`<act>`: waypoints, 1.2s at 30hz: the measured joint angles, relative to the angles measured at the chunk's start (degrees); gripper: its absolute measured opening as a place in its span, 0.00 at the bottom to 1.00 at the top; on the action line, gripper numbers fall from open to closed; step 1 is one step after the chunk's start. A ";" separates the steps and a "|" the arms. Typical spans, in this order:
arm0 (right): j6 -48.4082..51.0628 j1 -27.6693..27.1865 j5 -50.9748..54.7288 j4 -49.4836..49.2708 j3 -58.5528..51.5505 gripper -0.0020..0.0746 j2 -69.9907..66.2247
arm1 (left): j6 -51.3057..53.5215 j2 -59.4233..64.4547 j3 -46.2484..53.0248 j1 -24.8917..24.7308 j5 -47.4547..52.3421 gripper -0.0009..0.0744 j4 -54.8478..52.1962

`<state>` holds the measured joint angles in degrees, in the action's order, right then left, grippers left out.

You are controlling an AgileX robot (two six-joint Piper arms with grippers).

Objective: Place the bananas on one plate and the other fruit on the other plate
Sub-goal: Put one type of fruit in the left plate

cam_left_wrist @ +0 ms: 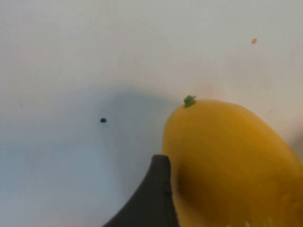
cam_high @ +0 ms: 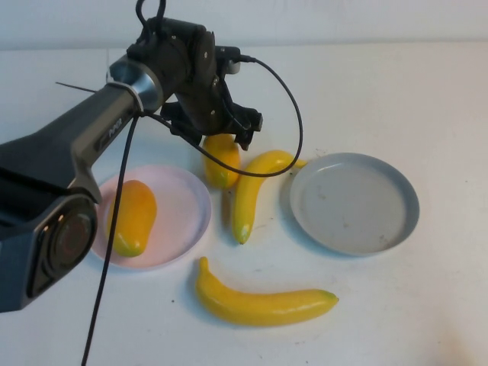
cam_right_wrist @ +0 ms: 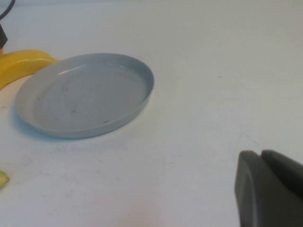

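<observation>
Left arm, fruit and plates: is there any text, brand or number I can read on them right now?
Left arm: a small dark marking on the silver link, too small to read.
Bananas, mangoes, pink plate, grey plate: no text visible.
Left gripper, right gripper: no text visible.

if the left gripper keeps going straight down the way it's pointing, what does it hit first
Most likely the mango-like fruit on the table between the pink plate and the smaller banana. The open left gripper hangs right over it. The right gripper is parked, shut, beyond the grey plate.
</observation>
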<state>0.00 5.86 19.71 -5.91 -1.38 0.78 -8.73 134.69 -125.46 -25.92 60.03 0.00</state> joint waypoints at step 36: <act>0.00 0.00 0.00 -0.20 0.00 0.01 0.00 | 1.75 -15.98 15.53 -4.43 10.59 0.68 -5.22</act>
<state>0.00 5.86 19.71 -6.11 -1.38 0.78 -6.98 118.71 -109.92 -30.35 70.62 -5.22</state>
